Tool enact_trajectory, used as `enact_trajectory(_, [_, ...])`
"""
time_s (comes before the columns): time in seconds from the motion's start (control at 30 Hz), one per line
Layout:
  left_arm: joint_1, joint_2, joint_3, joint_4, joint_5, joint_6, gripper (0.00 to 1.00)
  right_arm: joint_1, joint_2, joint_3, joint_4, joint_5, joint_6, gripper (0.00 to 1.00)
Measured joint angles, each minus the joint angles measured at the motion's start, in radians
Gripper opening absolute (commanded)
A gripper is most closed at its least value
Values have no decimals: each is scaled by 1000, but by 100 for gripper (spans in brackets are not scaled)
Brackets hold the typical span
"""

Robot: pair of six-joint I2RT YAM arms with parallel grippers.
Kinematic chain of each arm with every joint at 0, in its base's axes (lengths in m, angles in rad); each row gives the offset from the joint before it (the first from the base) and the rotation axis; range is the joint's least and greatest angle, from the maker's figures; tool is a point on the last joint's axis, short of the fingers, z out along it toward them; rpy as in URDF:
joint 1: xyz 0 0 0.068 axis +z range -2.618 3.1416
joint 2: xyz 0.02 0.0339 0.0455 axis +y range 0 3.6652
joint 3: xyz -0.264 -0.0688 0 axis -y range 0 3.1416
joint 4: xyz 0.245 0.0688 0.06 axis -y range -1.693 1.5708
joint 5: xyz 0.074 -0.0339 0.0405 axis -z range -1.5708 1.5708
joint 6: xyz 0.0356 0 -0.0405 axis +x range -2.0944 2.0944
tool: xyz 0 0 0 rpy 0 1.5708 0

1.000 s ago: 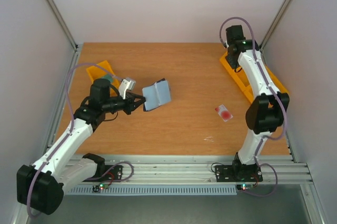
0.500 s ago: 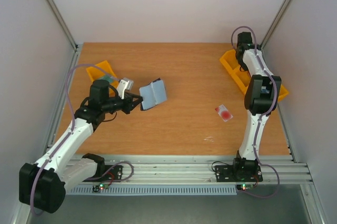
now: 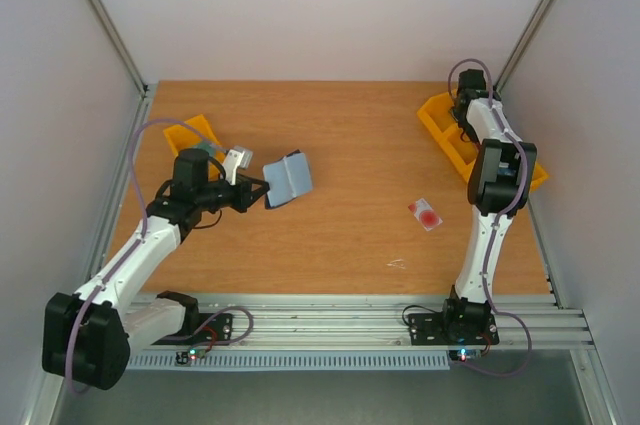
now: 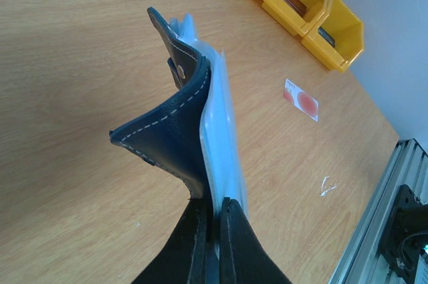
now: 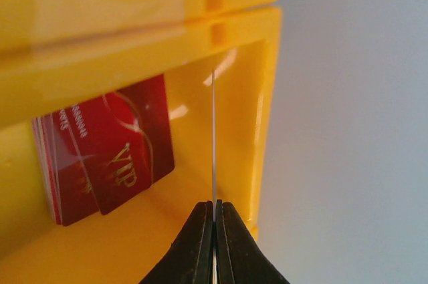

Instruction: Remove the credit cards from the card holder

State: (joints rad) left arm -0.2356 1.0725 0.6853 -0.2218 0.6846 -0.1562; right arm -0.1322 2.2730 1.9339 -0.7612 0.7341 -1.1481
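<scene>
Wooden desk (image 3: 360, 135), walled enclosure. Left pincer (image 4: 212, 207) clamps the open card holder (image 4: 180, 130), raised off the desk just beyond its tips. Right pincer (image 5: 214, 214) pinches a thin card (image 5: 213, 144) edge-on at the yellow bin (image 5: 134, 3), red cards (image 5: 114, 157) beside it.

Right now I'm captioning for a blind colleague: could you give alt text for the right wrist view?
The right gripper pinches a thin card, seen edge-on, pointing into a yellow bin. A stack of red VIP cards lies inside that compartment, to the left.
</scene>
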Motion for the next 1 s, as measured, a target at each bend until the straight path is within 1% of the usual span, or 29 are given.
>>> enact_trajectory(0.2, [0, 4, 0, 3, 2, 0, 0, 0, -6, -57, -5, -14, 9, 1])
enact_trajectory(0.5, [0, 4, 0, 5, 6, 0, 0, -14, 32, -19, 12, -12, 2, 1])
enact_trajectory(0.67, [1, 5, 0, 5, 6, 0, 0, -23, 60, -18, 35, -16, -6, 7])
enact_trajectory(0.73, [1, 6, 0, 5, 6, 0, 0, -25, 76, -16, 42, -16, -6, 12])
enact_trajectory(0.8, [1, 8, 0, 5, 6, 0, 0, -27, 86, -15, 48, -21, 2, 23])
enact_trajectory(0.93, [1, 9, 0, 5, 6, 0, 0, -27, 86, -14, 44, -31, 8, 48])
enact_trajectory(1.0, [1, 9, 0, 5, 6, 0, 0, -28, 86, -14, 47, -36, 6, 56])
